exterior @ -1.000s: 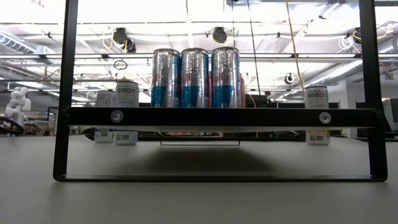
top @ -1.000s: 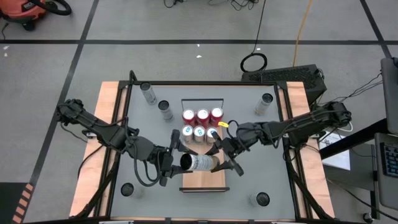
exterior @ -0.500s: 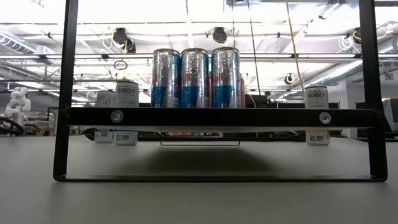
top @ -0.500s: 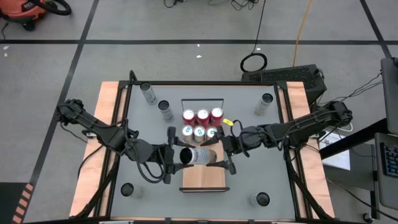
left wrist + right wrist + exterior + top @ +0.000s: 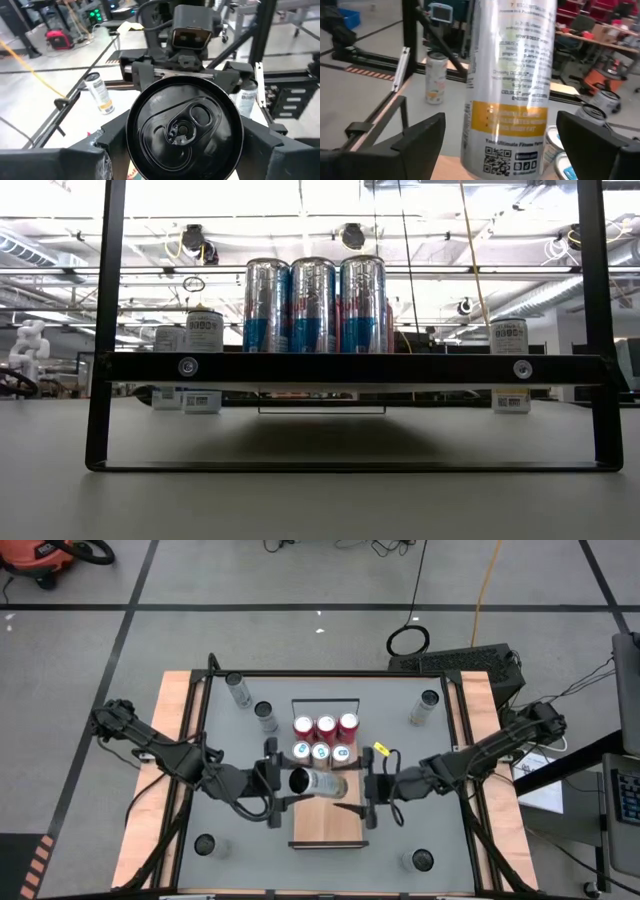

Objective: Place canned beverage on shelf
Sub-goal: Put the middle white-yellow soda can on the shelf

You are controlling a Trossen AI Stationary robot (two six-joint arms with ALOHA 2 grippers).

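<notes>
left claw [image 5: 276, 795] clamped on silver can [image 5: 314, 783], lying sideways over shelf [image 5: 328, 822] at frame centre. right claw [image 5: 369, 800] wide open, empty, just right of can.

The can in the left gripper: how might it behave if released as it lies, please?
The can lies sideways over the shelf, so it would probably roll. Its glossy wall looks slippery; held near one end, it may tilt.

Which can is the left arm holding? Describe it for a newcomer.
On the shelf at the table's middle, six cans stand upright in two rows. Just in front of them, the silver can in the left pincer is the only one lying sideways above the board.
</notes>
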